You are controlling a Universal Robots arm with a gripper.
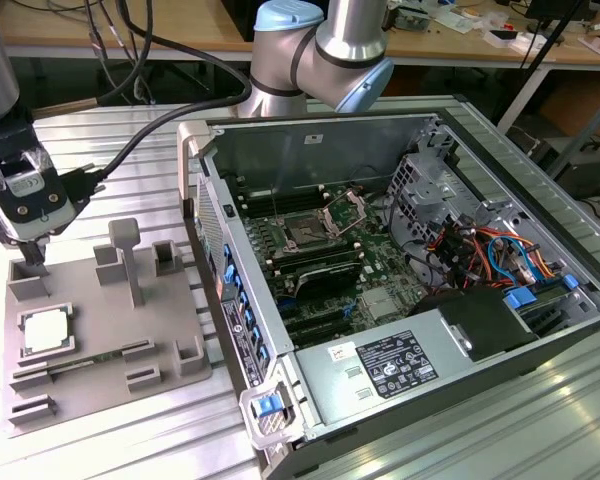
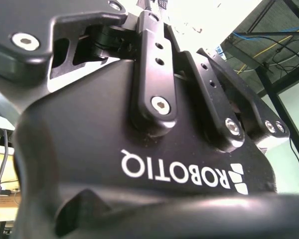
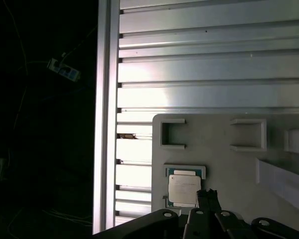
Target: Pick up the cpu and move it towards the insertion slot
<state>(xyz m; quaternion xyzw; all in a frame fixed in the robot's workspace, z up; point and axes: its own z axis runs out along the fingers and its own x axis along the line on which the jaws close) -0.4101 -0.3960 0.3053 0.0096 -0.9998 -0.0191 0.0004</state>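
Over the far corner of the flat grey plastic tray with raised blocks (image 1: pixel 115 335), at the exterior view's left, the arm's black gripper (image 1: pixel 30 262) hangs pointing down, holding nothing that can be seen. It is closed. Its target, the cpu (image 1: pixel 48 332), a small flat square chip with a silvery-white metal top, sits in a shallow framed seat on the tray. It is near the gripper, on the camera's side of it and slightly toward the exterior view's right. The first wrist view has the gripper's tip (image 3: pixel 207 195) just at one edge of the cpu (image 3: pixel 183 189), apparently above it rather than touching. The cpu lies flat, metal face up, edges square with the tray; being square, it has no long axis. Well apart, toward the exterior view's right, the insertion slot (image 1: pixel 305 232), dark-centred in a silver bracket, lies inside the open grey computer case (image 1: pixel 460 340).
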